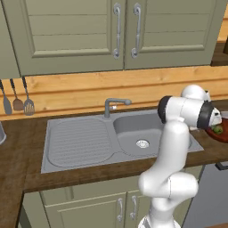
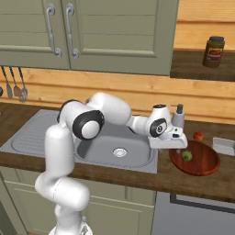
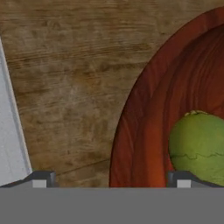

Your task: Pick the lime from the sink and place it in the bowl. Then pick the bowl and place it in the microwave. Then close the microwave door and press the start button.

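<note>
The lime lies inside the reddish-brown bowl, which stands on the wooden counter to the right of the sink. My gripper hangs just above the bowl's left rim, open, its two fingertips wide apart and holding nothing. One tip is over the counter, the other beside the lime. From the right base view the gripper is right by the lime and over the bowl. In the left base view the bowl and lime peek out behind my arm. The microwave and its door are out of view.
The sink basin with its drain, drainboard and tap lies left of the bowl. A soap dispenser and a small red fruit stand behind the bowl. Utensils hang on the wall; a jar sits on a shelf.
</note>
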You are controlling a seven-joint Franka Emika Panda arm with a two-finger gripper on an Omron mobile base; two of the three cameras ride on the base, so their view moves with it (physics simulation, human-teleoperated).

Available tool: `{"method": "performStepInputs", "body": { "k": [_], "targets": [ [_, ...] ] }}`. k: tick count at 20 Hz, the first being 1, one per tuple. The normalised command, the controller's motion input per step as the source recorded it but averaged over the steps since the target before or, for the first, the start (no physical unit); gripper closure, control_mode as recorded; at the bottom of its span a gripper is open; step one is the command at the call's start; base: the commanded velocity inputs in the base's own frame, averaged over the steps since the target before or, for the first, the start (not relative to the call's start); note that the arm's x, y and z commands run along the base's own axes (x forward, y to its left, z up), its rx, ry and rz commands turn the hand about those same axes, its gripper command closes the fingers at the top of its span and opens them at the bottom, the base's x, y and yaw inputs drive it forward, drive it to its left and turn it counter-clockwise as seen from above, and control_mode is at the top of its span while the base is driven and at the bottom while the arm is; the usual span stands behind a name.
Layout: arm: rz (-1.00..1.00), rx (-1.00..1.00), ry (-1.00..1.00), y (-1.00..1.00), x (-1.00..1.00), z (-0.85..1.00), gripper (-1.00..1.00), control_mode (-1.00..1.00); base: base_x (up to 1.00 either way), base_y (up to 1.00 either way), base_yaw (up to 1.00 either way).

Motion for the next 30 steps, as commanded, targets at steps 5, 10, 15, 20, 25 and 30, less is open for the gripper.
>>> {"method": "performStepInputs", "body": {
  "k": [5,10,15,20,25,30],
  "targets": [
    [0.01,0.0,0.08,-0.2,0.0,-0.26,-1.0,-1.0,0.0,0.0,0.0],
    [0.0,0.0,0.02,-0.21,0.0,-0.2,1.0,-1.0,0.0,0.0,0.0],
    [0.0,0.0,-0.01,-0.03,-0.03,-0.03,1.0,-1.0,0.0,0.0,0.0],
    [0.0,0.0,-0.01,0.0,-0.03,0.0,1.0,-1.0,0.0,0.0,0.0],
    [0.05,-0.06,-0.11,0.22,-0.45,0.0,1.0,-1.0,0.0,0.0,0.0],
    [0.16,-0.13,-0.03,0.42,-0.25,0.16,1.0,-1.0,0.0,0.0,0.0]
  ]
}}
